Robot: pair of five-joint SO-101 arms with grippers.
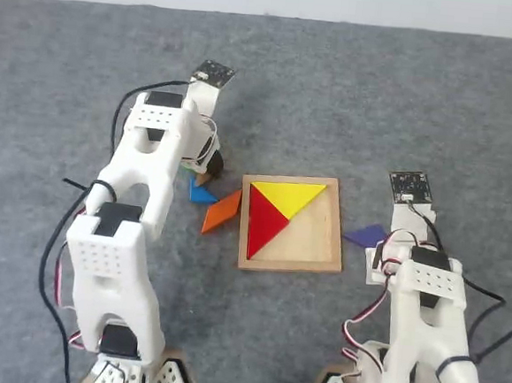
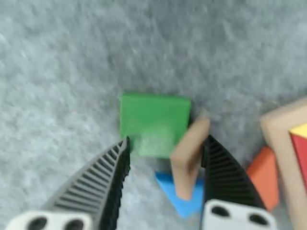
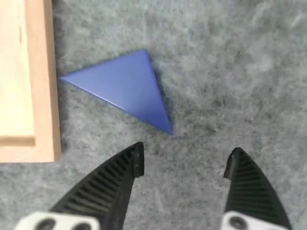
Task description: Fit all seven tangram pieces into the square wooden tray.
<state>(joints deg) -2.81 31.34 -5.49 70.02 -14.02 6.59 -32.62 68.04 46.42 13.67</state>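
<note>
**Pieces partly hidden under arms**

Seen from above, the left arm (image 1: 151, 174) covers most of the tan piece (image 1: 203, 179) and part of the blue triangle (image 1: 204, 195); the right arm (image 1: 426, 280) overlaps one corner of the purple triangle (image 1: 364, 235).

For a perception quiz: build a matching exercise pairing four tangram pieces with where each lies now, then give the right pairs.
Pieces:
1. yellow triangle
2. orange piece
3. purple triangle
4. green square

Places:
A. directly ahead of the right gripper
B. inside the wooden tray
C. directly ahead of the left gripper
D. just outside the wooden tray, toward the left arm

Pairs: 1-B, 2-D, 3-A, 4-C
</note>
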